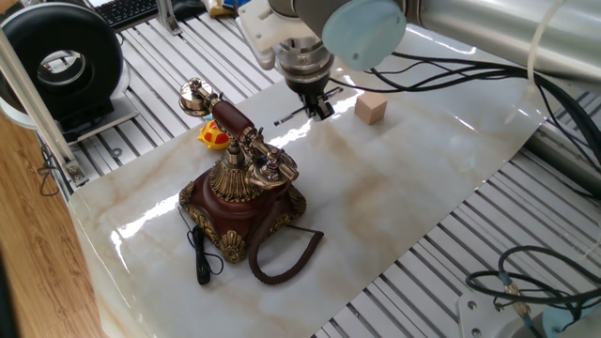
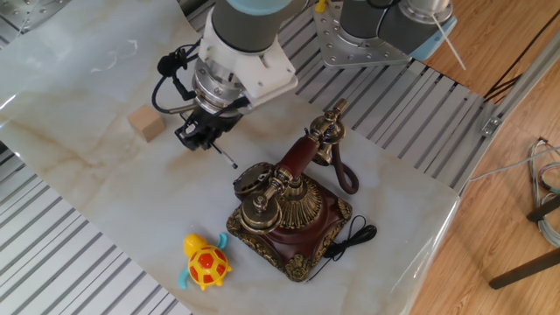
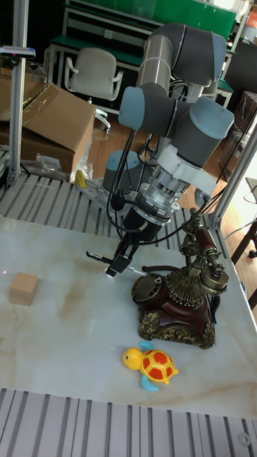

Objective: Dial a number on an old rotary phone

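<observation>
In one fixed view the old rotary phone point(image 1: 243, 197) stands on the pale marble-patterned board point(image 1: 404, 197), its red-and-brass handset point(image 1: 230, 122) lying across the brass cradle and its coiled brown cord point(image 1: 282, 246) looping out in front of the base. The gripper point(image 1: 317, 105) hangs above the board just behind the phone, its jaws closed on a thin silver stylus point(image 1: 293, 116) that juts out sideways toward the handset; a wooden cube point(image 1: 371, 109) sits near it, and a yellow toy turtle point(image 1: 214, 137) peeks from behind the handset. In the other fixed view the gripper point(image 2: 203, 134) is between the wooden cube point(image 2: 146, 123) and the phone point(image 2: 289, 213), with the stylus point(image 2: 223, 157) slanting down toward the dial point(image 2: 251, 178), its tip just short of it. The toy turtle point(image 2: 206, 261) lies near the phone's base. In the tall fixed view the gripper point(image 3: 125, 257) pinches the stylus point(image 3: 139, 269) beside the dial point(image 3: 147, 287), the phone point(image 3: 182, 293) just to its right.
</observation>
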Tool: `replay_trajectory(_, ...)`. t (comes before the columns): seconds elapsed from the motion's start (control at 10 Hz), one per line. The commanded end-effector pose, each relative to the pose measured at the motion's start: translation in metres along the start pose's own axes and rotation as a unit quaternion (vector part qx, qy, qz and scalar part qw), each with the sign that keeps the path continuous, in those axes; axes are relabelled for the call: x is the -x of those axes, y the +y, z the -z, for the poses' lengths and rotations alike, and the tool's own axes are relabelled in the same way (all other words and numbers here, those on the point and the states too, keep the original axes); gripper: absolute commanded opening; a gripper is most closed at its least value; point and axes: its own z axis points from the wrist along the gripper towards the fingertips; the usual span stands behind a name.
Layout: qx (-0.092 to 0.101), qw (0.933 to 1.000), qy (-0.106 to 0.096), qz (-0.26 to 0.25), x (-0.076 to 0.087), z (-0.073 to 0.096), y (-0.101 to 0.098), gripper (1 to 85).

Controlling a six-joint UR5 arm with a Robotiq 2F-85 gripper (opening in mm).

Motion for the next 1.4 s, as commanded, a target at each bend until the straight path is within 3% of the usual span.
replay_trajectory(0.0, 0.011, 0.9997, -0.016, -0.011, 0.009, 0.007, 0.005, 1.3)
replay_trajectory(0.3, 0.01, 0.9997, -0.017, -0.016, 0.009, 0.012, 0.005, 1.3)
replay_trajectory(0.5, 0.003, 0.9995, -0.03, 0.012, 0.016, 0.012, 0.002, 1.3)
replay_trajectory(0.7, -0.003, 0.9992, -0.03, 0.027, 0.01, 0.007, 0.004, 1.3)
replay_trajectory(1.0, 0.008, 0.9991, -0.029, -0.028, 0.019, 0.015, 0.015, 1.3)
replay_trajectory(1.1, -0.003, 0.9982, -0.028, -0.053, 0.018, 0.015, 0.009, 1.3)
replay_trajectory(1.2, 0.001, 0.9963, -0.045, -0.073, 0.027, 0.016, 0.01, 1.3)
replay_trajectory(1.3, -0.003, 0.9962, -0.049, -0.072, 0.028, 0.014, 0.007, 1.3)
